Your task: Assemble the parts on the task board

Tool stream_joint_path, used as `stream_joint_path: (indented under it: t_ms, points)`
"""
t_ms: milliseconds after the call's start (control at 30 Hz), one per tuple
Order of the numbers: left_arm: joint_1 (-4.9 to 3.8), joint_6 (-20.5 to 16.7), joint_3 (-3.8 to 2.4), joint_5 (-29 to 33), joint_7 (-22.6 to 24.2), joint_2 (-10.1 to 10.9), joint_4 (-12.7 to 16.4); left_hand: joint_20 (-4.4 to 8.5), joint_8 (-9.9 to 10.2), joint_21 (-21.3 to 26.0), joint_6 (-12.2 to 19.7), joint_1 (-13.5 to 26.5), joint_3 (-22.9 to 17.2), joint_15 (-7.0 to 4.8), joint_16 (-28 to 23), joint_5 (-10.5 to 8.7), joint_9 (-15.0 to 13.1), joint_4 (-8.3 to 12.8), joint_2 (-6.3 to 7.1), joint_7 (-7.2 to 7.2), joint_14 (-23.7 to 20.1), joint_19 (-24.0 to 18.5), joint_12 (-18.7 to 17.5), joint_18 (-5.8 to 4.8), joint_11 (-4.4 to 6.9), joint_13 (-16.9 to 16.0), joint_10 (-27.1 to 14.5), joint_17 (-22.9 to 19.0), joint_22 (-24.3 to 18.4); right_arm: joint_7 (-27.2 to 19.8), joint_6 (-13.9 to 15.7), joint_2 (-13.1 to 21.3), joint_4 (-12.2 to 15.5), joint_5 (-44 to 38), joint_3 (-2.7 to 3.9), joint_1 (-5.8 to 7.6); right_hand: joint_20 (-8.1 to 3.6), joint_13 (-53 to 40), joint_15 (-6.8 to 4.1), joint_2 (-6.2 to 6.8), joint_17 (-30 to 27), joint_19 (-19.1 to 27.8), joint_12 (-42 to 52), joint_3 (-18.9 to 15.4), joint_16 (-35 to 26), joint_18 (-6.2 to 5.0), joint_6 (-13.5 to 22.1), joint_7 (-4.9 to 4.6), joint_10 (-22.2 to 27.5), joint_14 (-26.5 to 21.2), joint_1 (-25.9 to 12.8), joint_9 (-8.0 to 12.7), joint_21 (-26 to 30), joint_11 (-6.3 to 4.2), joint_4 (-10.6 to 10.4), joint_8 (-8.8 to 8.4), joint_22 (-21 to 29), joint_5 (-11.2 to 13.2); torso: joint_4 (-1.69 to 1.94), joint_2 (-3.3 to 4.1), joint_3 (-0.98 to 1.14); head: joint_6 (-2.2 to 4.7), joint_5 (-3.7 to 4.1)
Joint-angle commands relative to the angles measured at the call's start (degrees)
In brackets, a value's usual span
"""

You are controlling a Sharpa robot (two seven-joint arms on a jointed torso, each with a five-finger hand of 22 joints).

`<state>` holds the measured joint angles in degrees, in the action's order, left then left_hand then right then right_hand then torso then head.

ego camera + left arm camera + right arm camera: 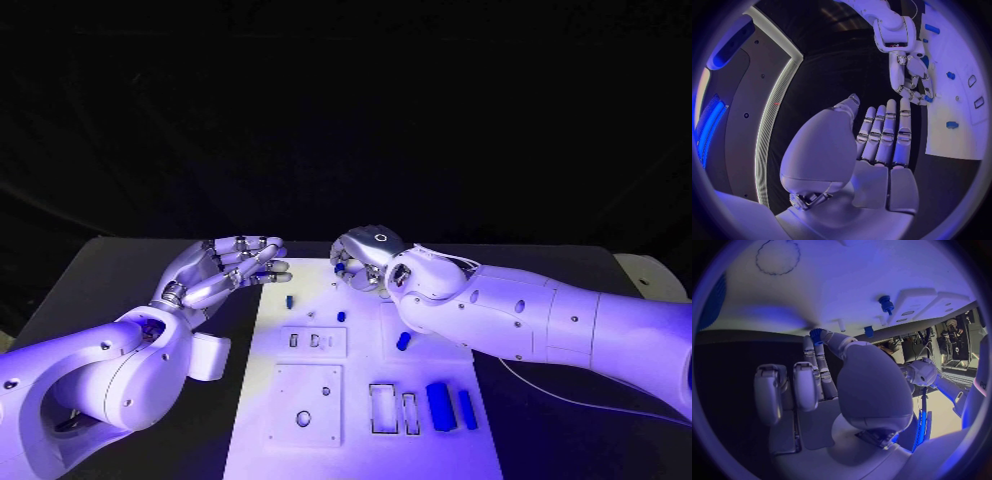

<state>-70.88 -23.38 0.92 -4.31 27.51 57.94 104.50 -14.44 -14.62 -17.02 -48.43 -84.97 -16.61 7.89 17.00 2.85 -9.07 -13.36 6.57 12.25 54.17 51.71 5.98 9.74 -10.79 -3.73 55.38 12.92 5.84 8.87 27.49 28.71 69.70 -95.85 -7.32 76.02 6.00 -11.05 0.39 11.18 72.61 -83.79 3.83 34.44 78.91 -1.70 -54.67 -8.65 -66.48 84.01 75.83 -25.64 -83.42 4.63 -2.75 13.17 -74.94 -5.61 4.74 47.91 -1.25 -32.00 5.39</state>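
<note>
The black table (144, 270) carries the white task board (361, 400), a long plate whose long axis runs away from the robot down the table's middle.

The right arm (562, 325) reaches in over the board's far end. Its right hand (368, 255) hangs fingers-down there; the right wrist view shows a small blue part (817, 334) pinched at its fingertips (811, 347), just above the white surface. Which way that part's long axis lies cannot be told.

The left arm (87, 375) lies along the board's left edge. The left hand (231, 270) hovers above the far left corner, fingers straight and side by side in the left wrist view, holding nothing.

On the near right of the board two blue bars (450, 408) lie side by side, long axes along the board, beside two outlined slots (392, 408). A short blue piece (404, 341) lies near mid-board under the right arm, and a smaller one (290, 300) near the left hand.

The right wrist view shows a blue peg (886, 304) standing up from the board; the head view does not make this out.
</note>
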Motion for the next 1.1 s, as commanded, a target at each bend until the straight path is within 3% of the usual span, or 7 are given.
stream_joint_path:
  t_ms: [33,367,633,767,900,1000,1100]
  points:
    - [-0.10,1.16,-0.05,0.11,0.27,-0.07,0.19,0.08,0.23,0.26,0.45,0.26,-0.19,0.52,-0.20,0.05,0.08,-0.05,0.17,1.76,-0.07,0.27,-0.30,0.77,-0.29,0.07,-0.11,0.10,-0.05,0.13,-0.76,-0.08,0.03,-0.76,0.01,0.01,1.01,1.62,0.86,2.24,-3.48,2.91,-0.33,-0.88,-2.41,-1.99,3.66,-0.33,5.38,1.25,-1.55,0.96,4.21,1.40,-0.89,-2.58,0.56,-0.27,0.06,-0.10,-0.06,0.00,0.04]
    - [-0.11,1.14,-0.05,0.11,0.18,0.21,0.07,0.07,0.27,0.28,0.50,0.28,-0.18,0.53,-0.24,0.05,0.09,-0.05,0.19,1.78,-0.09,0.27,-0.37,0.77,-0.31,0.07,-0.15,0.11,-0.08,0.25,1.22,3.28,3.46,-0.71,0.05,0.02,1.22,1.85,0.93,2.50,-4.47,3.19,-0.07,-2.04,-3.06,-2.15,4.09,-0.51,6.79,1.05,-1.41,1.02,4.97,1.56,-0.92,-3.10,1.32,-0.48,0.02,-0.18,-0.02,0.10,0.02]
    - [-0.11,1.22,-0.05,0.12,0.17,0.65,0.08,0.06,0.29,0.30,0.52,0.27,-0.19,0.54,-0.26,0.05,0.10,-0.03,0.19,1.78,-0.10,0.27,-0.41,0.77,-0.31,0.07,-0.16,0.12,-0.10,0.38,1.94,12.28,11.48,3.02,0.97,0.52,0.88,1.00,0.49,2.18,-3.01,0.90,2.04,-2.40,-1.82,-1.35,2.39,-0.63,1.93,1.70,-1.53,0.82,2.65,0.98,-1.76,-2.91,-2.14,-1.51,-0.40,-0.49,0.07,0.44,0.23]
    - [-0.11,1.34,-0.04,0.13,0.16,0.89,0.20,0.06,0.29,0.30,0.52,0.27,-0.19,0.54,-0.26,0.05,0.10,-0.03,0.19,1.78,-0.10,0.27,-0.41,0.77,-0.31,0.07,-0.16,0.12,-0.10,0.28,-0.27,17.31,15.01,8.07,1.29,0.88,0.73,-0.32,0.37,3.76,0.36,-1.48,4.22,-3.84,0.79,-0.36,3.27,-1.44,-3.34,2.68,-3.37,1.08,-0.43,0.80,-3.15,-3.88,-6.42,-2.56,-0.67,-0.63,0.11,0.52,0.53]
    - [-0.11,1.45,-0.04,0.14,0.15,1.10,0.25,0.06,0.30,0.32,0.51,0.25,-0.20,0.54,-0.28,0.05,0.10,-0.01,0.20,1.75,-0.09,0.27,-0.43,0.77,-0.31,0.06,-0.15,0.13,-0.12,0.38,-3.81,21.06,16.98,12.38,1.43,1.06,0.03,-4.14,-0.49,4.41,2.04,-3.67,7.98,-8.90,2.29,0.57,4.34,-0.56,-7.84,3.00,-3.84,0.76,-3.39,-0.38,-4.46,-4.02,-10.53,-4.33,-1.01,-0.76,0.29,0.53,0.38]
    - [-0.11,1.49,-0.04,0.14,0.13,1.18,0.22,0.06,0.30,0.32,0.51,0.25,-0.20,0.54,-0.28,0.05,0.10,-0.01,0.20,1.75,-0.09,0.27,-0.43,0.77,-0.31,0.06,-0.15,0.13,-0.12,0.58,-6.31,22.68,17.31,14.46,1.48,1.12,-0.70,-14.28,-1.17,2.53,2.93,-4.29,17.40,-18.01,3.19,0.87,5.41,0.24,-7.29,3.15,-1.09,-0.13,-4.27,-1.20,-6.32,-3.19,-11.81,-4.74,-1.09,-0.80,0.43,0.55,0.41]
    - [-0.11,1.54,-0.04,0.14,0.11,1.21,0.22,0.06,0.30,0.32,0.51,0.25,-0.20,0.54,-0.28,0.05,0.10,-0.01,0.20,1.75,-0.09,0.27,-0.43,0.77,-0.31,0.06,-0.15,0.13,-0.12,0.69,-7.96,23.25,17.08,15.14,1.49,1.14,-0.21,-33.99,-0.91,0.09,3.87,-4.41,35.85,-26.76,4.10,0.94,7.30,-0.18,0.38,3.26,3.57,-1.48,-4.45,-0.55,-12.80,-1.12,-12.21,-5.12,-1.06,-0.81,0.40,0.47,0.35]
